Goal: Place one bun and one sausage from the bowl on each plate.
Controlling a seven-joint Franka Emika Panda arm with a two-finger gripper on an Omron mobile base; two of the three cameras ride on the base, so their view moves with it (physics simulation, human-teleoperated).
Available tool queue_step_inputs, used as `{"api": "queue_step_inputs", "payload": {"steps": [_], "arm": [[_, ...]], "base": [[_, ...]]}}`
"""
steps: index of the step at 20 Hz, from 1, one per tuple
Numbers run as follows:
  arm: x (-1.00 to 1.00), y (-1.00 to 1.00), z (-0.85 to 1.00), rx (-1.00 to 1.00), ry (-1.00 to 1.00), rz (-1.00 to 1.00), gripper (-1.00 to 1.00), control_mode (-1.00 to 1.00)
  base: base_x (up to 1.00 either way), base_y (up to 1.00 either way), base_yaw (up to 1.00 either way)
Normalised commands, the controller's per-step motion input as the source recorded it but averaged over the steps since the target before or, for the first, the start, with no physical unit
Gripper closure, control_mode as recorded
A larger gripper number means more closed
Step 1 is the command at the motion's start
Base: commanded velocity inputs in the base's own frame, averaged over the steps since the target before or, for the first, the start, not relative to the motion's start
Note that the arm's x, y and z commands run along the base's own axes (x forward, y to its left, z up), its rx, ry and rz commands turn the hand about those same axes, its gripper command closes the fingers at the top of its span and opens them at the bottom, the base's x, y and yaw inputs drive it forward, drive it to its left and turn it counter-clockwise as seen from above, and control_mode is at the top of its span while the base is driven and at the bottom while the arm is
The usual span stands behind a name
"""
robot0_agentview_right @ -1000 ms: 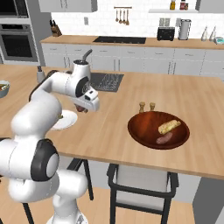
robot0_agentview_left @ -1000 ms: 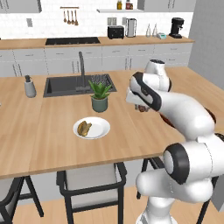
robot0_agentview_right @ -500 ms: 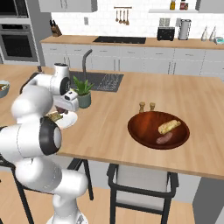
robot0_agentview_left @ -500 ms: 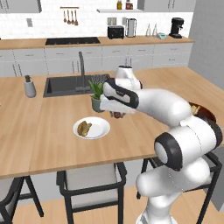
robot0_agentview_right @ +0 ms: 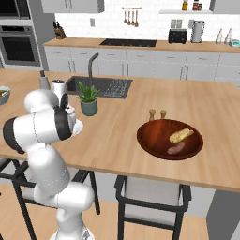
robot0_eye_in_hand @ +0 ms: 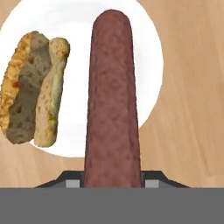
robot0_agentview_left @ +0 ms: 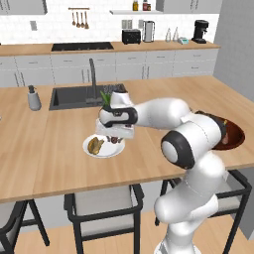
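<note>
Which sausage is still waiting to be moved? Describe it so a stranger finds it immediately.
On the wooden island, find the wide dark reddish-brown bowl near its front edge. Inside lie two items: the sausage is the short brownish-pink one, nearer the front than the pale bun.

No legible text, label, brand, number or sign anywhere.

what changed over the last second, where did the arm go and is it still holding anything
The arm swung from the bowl side across the counter to the plate. The pincer now hangs over that plate, still shut on the sausage beside the bun already lying there. The plate, that bun, the plant and the bun and sausage left in the bowl stayed put.
</note>
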Motion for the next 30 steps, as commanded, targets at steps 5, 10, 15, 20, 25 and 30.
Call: {"api": "queue_step_inputs", "payload": {"steps": [5, 10, 15, 20, 25, 30], "arm": [[0.28, 0.06, -0.62, 0.00, -0.01, -0.01, 1.00, -1.00], [0.48, 0.00, -0.50, 0.00, 0.00, 0.00, 1.00, -1.00], [0.41, 0.01, -0.34, 0.00, -0.04, 0.00, -1.00, -1.00], [-0.03, 0.00, 0.11, 0.00, -0.10, 0.00, -1.00, -1.00], [-0.51, -0.01, 0.63, 0.00, -0.15, 0.00, -1.00, -1.00], [-0.84, -0.45, 1.00, 0.01, -0.18, 0.00, -1.00, -1.00]], "base": [[0.00, 0.00, 0.00], [0.00, 0.00, 0.00], [0.00, 0.00, 0.00], [0.00, 0.00, 0.00], [0.00, 0.00, 0.00], [0.00, 0.00, 0.00]]}}
